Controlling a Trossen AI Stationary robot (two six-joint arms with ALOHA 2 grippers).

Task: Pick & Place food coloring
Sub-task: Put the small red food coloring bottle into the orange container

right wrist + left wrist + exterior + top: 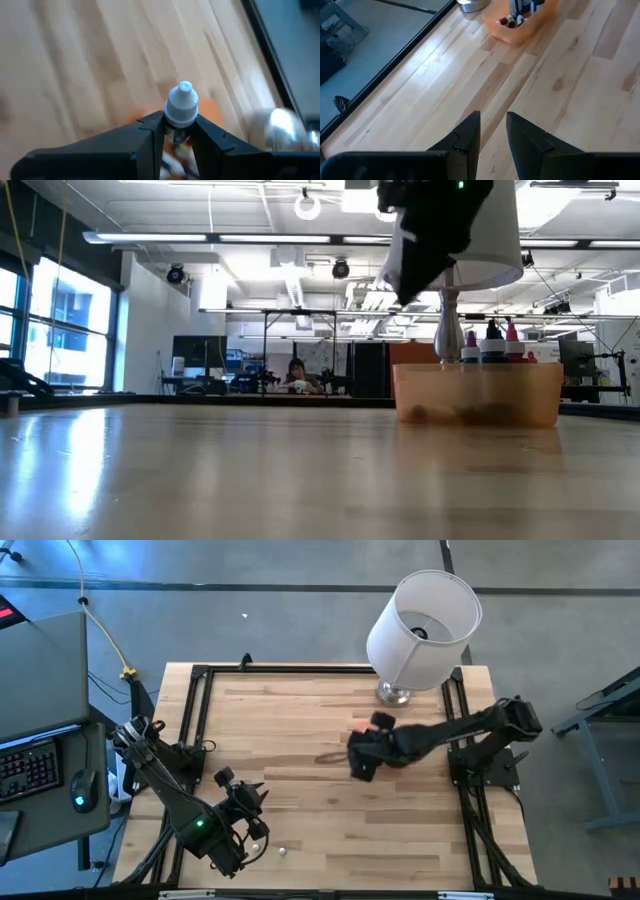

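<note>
An orange tray [478, 395] stands on the wooden table beside the lamp and holds several food coloring bottles [492, 342] upright, their caps above its rim. The left wrist view also shows the tray [520, 25]. My right gripper [180, 122] hangs above the tray, shut on one food coloring bottle [182, 102] with a ribbed white cap. From above, this gripper [362, 762] covers most of the tray. My left gripper [493, 135] waits near the table's front left [250, 802], its fingers a little apart with nothing between them. My right gripper pinches the bottle between its two fingertips at the lower part of the white cap [180, 116]. The cap's tip sticks out past the fingertips, and the fingers hide the body. The fingers slant downward. The bottle is lifted clear above the tray.
A white-shaded lamp [420, 630] on a metal foot [395, 693] stands at the table's far right, close behind the tray. A small whitish object [282, 851] lies near the front edge by my left arm. A black frame [200, 675] borders the table.
</note>
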